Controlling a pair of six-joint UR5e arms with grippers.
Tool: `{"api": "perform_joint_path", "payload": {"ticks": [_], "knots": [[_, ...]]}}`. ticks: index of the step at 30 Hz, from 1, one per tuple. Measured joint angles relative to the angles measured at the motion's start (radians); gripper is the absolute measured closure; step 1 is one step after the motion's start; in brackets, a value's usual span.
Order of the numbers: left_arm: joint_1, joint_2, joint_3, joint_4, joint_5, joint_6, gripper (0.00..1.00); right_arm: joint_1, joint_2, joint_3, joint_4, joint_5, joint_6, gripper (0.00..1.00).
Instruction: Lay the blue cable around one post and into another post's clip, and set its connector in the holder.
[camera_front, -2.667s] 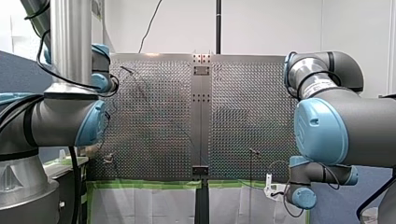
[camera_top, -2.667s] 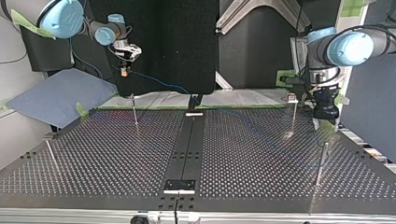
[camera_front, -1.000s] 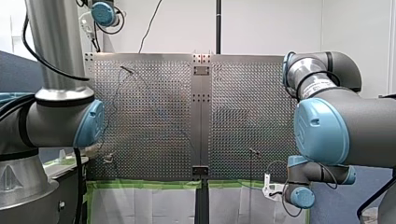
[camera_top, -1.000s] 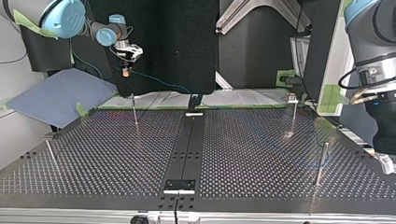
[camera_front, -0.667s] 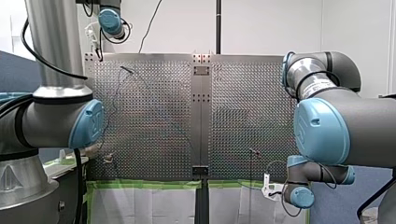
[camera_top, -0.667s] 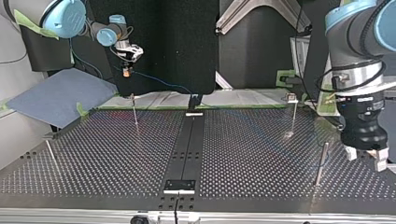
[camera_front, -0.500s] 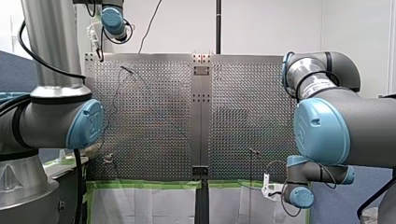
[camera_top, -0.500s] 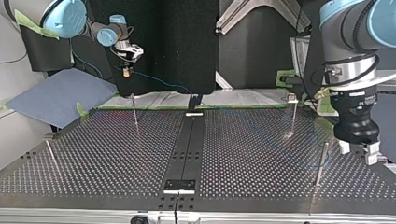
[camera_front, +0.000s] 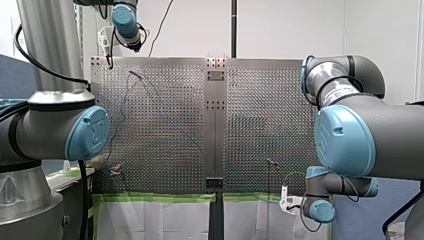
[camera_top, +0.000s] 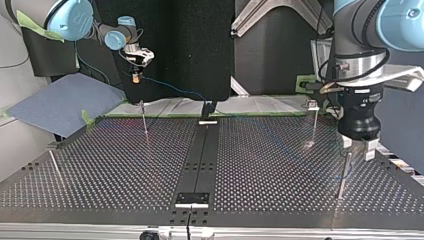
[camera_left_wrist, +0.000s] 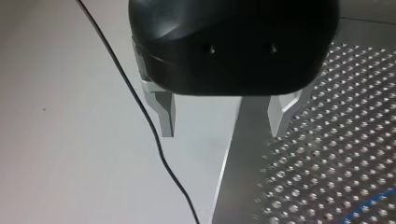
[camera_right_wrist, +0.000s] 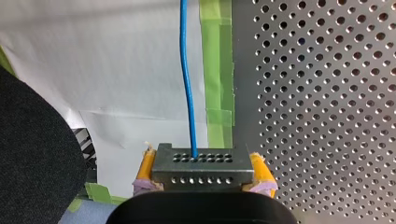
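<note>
Blue cable (camera_right_wrist: 187, 74) trails from its connector (camera_right_wrist: 201, 171), clamped in the right gripper (camera_right_wrist: 201, 161) well apart from the end post (camera_top: 343, 172), toward that post; just above it, the left gripper (camera_top: 358, 149) hangs spread, empty.

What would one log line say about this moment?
left gripper: fingers open, empty, near post | right gripper: shut on connector | blue cable: leaves connector
</note>
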Motion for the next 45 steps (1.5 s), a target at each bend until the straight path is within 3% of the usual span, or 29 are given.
{"api": "perform_joint_path", "payload": {"ticks": [15,22,38,45], "knots": [[0.013,-0.027,0.008,-0.142,-0.013,0.012,0.02,0.002,0.0,0.0,0.002,0.002,0.001,1.0],[0.022,-0.057,0.04,-0.212,0.001,0.015,0.02,0.003,0.0,0.0,0.004,0.002,0.001,1.0],[0.041,-0.061,0.071,-0.363,0.017,0.016,0.02,0.008,0.0,0.0,0.005,0.004,0.0,1.0],[0.051,-0.068,0.112,-0.423,0.027,0.014,0.02,0.009,0.0,0.0,0.006,0.004,0.0,1.0]]}}
